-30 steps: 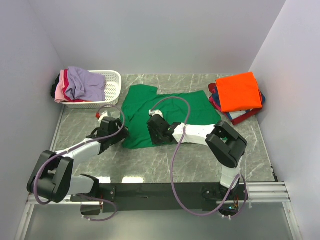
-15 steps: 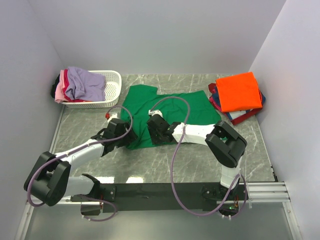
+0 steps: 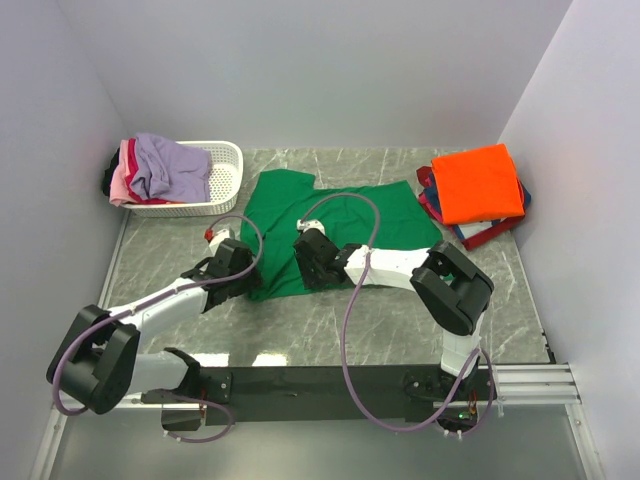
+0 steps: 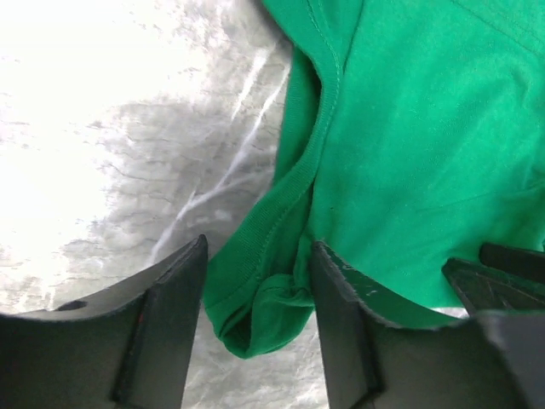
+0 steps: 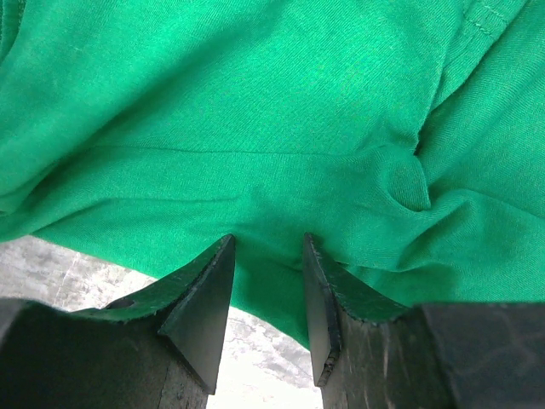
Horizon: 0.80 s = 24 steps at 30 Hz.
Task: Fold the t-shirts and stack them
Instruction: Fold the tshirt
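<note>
The bright green t-shirt (image 3: 335, 220) lies spread on the marble table (image 3: 400, 310). My left gripper (image 3: 250, 280) is at its near left corner. In the left wrist view the gripper (image 4: 257, 290) is open, with the bunched hem corner of the shirt (image 4: 409, 153) between its fingers. My right gripper (image 3: 312, 265) is at the near hem. In the right wrist view the gripper (image 5: 268, 281) is open and straddles the edge of the cloth (image 5: 255, 111). A folded orange t-shirt (image 3: 478, 183) tops a stack of red and navy shirts (image 3: 478, 233) at the right.
A white slotted basket (image 3: 225, 172) at the back left holds a lavender shirt (image 3: 170, 165) and a pink one (image 3: 122, 182). Grey walls close in the table on three sides.
My left gripper has moved only slightly, at the green shirt's near left corner. The right gripper and the shirt have stayed where they were.
</note>
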Tool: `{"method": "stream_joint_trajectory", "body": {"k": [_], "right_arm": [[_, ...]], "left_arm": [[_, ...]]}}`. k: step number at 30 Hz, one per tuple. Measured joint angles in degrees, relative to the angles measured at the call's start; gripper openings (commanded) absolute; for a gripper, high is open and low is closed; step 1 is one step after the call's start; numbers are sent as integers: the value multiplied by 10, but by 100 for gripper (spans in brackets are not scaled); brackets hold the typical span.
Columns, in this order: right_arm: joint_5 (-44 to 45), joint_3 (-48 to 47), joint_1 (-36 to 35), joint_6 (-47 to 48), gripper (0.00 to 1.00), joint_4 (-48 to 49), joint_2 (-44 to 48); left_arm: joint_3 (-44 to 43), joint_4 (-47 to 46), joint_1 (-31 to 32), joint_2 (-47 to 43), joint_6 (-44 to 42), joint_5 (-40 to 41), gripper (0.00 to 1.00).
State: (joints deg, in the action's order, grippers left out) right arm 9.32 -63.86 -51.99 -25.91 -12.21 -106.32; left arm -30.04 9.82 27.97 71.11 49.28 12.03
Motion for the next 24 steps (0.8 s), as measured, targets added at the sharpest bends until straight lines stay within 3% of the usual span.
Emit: {"method": "stream_joint_trajectory", "body": {"k": [9,24], "right_arm": [[-3,0,0,0,45,0,0],[-3,0,0,1,45,0,0]], "left_arm": [[0,8,0,-28,10,39,52],[0,-5,0,21,10,44,44]]}}
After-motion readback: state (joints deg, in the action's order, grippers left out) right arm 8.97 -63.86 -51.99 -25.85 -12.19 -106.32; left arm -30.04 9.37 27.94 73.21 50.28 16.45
